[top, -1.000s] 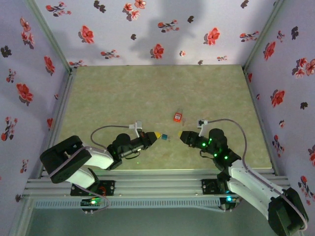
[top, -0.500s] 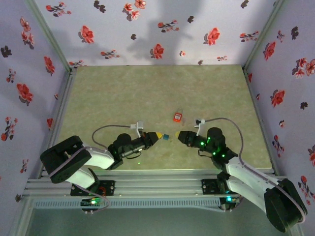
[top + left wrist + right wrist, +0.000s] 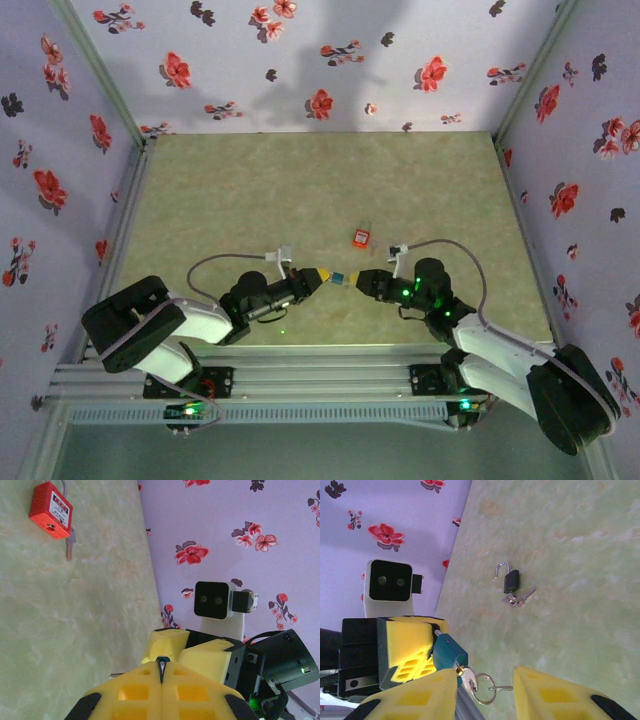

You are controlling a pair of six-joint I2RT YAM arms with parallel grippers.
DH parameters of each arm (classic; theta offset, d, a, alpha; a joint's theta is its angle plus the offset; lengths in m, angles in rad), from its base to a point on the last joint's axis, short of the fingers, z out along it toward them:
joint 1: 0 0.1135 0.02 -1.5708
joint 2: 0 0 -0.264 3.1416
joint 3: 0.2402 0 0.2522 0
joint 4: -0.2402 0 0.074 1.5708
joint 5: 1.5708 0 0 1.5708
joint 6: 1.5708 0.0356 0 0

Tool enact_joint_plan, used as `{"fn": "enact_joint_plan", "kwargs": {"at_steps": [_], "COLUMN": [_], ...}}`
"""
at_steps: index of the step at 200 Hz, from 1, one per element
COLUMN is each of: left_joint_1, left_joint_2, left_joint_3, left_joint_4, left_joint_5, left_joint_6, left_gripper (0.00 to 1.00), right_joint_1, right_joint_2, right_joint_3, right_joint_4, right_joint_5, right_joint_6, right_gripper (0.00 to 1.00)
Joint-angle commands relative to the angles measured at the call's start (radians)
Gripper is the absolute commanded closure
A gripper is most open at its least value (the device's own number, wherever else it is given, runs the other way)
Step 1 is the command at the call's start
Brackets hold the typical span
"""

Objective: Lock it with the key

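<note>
right wrist view: the left gripper (image 3: pixel 431 649) is clamped on the teal padlock (image 3: pixel 451 654), which sits between the two arms near the front of the table (image 3: pixel 250 190). the padlock's long axis runs from those yellow fingers toward the right gripper (image 3: pixel 485 695), keyhole end outward. the key (image 3: pixel 466 679) sticks out of that end. its ring (image 3: pixel 482 694) lies in the gap between the right gripper's fingers, which stand apart. a red padlock (image 3: pixel 361 238) lies just beyond.

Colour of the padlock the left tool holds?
Teal padlock; right wrist view shows it best.
</note>
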Motion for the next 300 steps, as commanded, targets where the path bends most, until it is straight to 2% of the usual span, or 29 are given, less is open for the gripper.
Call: {"fn": "enact_joint_plan", "kwargs": {"at_steps": [1, 180, 300], "left_joint_1": [-0.012, -0.034, -0.036], "left_joint_2": [0.003, 0.024, 0.022], "left_joint_3": [0.021, 0.059, 0.038], "left_joint_4": [0.055, 0.062, 0.062], "left_joint_5": [-0.02, -0.023, -0.025], "left_joint_6": [0.008, 0.013, 0.02], "left_gripper": [1.0, 1.0, 1.0], "right_joint_1": [0.009, 0.048, 0.048], "right_joint_2": [0.005, 0.041, -0.03], "right_joint_3": [0.02, 0.032, 0.028], "right_joint_4": [0.032, 0.072, 0.013], "right_joint_5": [-0.015, -0.047, -0.014], "right_joint_6": [-0.013, -0.024, -0.053], "right_gripper": [0.65, 0.68, 0.78]}}
